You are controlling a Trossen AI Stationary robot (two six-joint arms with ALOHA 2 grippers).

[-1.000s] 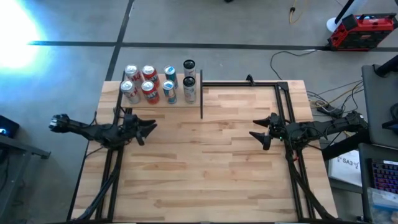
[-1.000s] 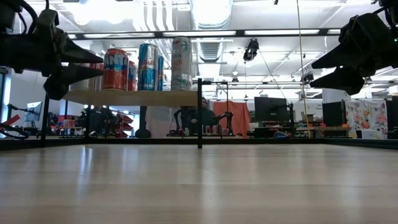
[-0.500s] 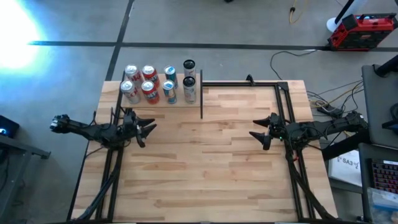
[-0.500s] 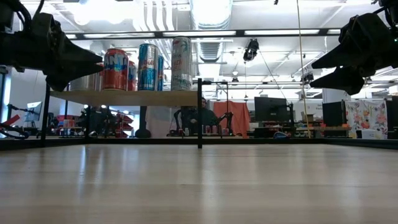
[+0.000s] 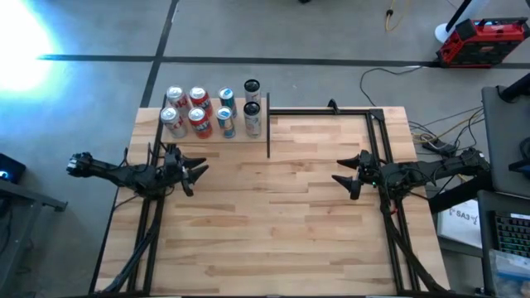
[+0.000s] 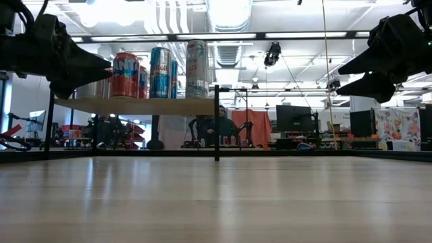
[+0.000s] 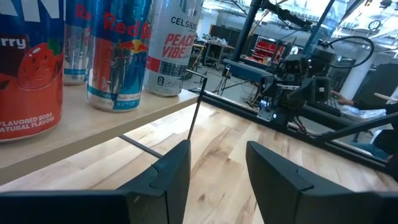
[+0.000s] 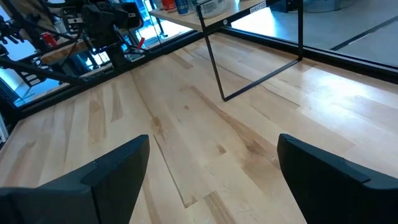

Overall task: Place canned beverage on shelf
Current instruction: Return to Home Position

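two white and pink cans (image 5: 172,122), two red cans (image 5: 199,121), two blue cans (image 5: 225,122) and two tall pale cans (image 5: 252,116), eight in all, are standing on the shelf (image 6: 142,106) in matched pairs, one behind the other, which is reading as a deliberate lineup with the stocking likely finished. the left gripper (image 5: 197,170) is hanging just in front of the shelf, fingers only narrowly parted and gripping nothing. the right gripper (image 5: 341,176) is waiting well off to the shelf's side, jaws spread wide and empty, seemingly parked clear so nothing gets knocked.

Eight upright cans (image 5: 199,122), pale shelf (image 5: 238,133), far-left corner
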